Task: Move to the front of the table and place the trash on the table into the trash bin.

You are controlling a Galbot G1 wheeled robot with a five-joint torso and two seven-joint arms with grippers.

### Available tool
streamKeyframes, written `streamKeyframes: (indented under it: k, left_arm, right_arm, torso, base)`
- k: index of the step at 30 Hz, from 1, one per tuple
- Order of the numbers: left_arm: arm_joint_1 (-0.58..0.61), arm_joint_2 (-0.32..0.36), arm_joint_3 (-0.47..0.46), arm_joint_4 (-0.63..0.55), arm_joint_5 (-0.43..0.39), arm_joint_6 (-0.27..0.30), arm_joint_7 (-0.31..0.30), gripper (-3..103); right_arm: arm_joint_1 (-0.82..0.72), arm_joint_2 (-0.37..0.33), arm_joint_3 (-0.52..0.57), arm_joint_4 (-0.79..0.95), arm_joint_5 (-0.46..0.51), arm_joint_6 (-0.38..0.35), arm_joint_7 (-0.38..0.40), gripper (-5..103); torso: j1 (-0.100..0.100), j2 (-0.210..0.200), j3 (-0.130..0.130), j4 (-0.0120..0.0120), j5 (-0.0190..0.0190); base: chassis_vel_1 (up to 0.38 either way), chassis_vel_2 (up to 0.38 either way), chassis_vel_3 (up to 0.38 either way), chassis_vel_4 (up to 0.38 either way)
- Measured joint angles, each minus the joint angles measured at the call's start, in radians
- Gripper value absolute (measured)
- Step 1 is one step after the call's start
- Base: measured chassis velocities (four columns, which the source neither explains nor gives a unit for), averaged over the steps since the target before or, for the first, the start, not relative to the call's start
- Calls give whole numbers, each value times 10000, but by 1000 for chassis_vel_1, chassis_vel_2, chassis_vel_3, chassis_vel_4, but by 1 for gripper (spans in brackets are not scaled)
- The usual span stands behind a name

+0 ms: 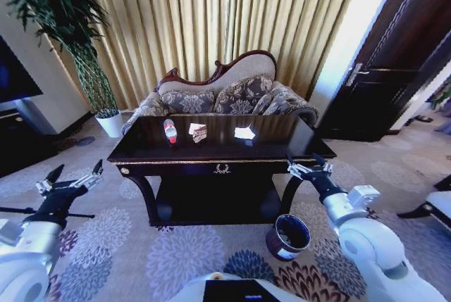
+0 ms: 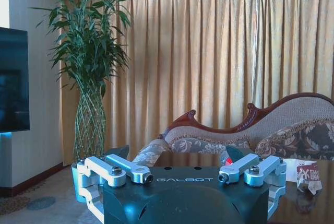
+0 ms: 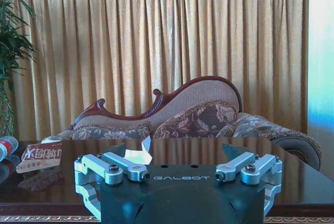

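While the left wrist view cuts the bottle down to a sliver of red behind the left hand's own body, the head view shows it whole: a clear bottle [image 1: 170, 131] with a red cap and label lying on the dark glossy desk [image 1: 218, 155], toward its left half. Just beside it lies the brown-and-white wrapper [image 1: 199, 132], and well apart to the right lies the white paper scrap [image 1: 244, 133]. In the right wrist view the scrap [image 3: 139, 154] is partly covered by the right hand's linkage, and the bottle [image 3: 5, 146] is cut off at the picture's edge, next to the wrapper [image 3: 39, 154].

Both hands hang in the air, touching nothing. The left hand [image 1: 73, 172] hovers off the desk's left front corner, its fingers spread wide. The right hand [image 1: 304, 159] sits near the right front corner, fingers also spread.

On the flowered carpet, the small round dark trash bin [image 1: 288, 236] stands beside the desk's right front leg, far lower than the desktop and near the right arm. Behind the desk stands a patterned sofa [image 1: 232, 94] before gold curtains [image 1: 218, 13], with a tall potted plant [image 1: 81, 41] at the left and a dark door [image 1: 394, 70] at the right.
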Motion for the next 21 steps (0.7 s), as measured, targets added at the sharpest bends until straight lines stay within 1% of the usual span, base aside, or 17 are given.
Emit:
streamKeyframes:
  k: [6,10,21]
  left_arm:
    - [-16,171,-193,0,-248,160,-20,100]
    - [-17,189,-200,0,-273,173,-21,100]
    - [-15,169,-148,0,-258,170,-19,100]
  right_arm:
    - [-21,4,-73,-30,-34,45,-170,100]
    - [-40,7,-89,-38,-50,63,-186,100]
    - [-35,18,-149,-69,-74,70,-189,100]
  torso:
    - [-1,1,0,0,1]
    - [-1,1,-1,0,0]
    - [2,-2,1,0,1]
  base:
    - [0,0,0,0]
    - [-63,52,57,-64]
    - [-118,100,107,-107]
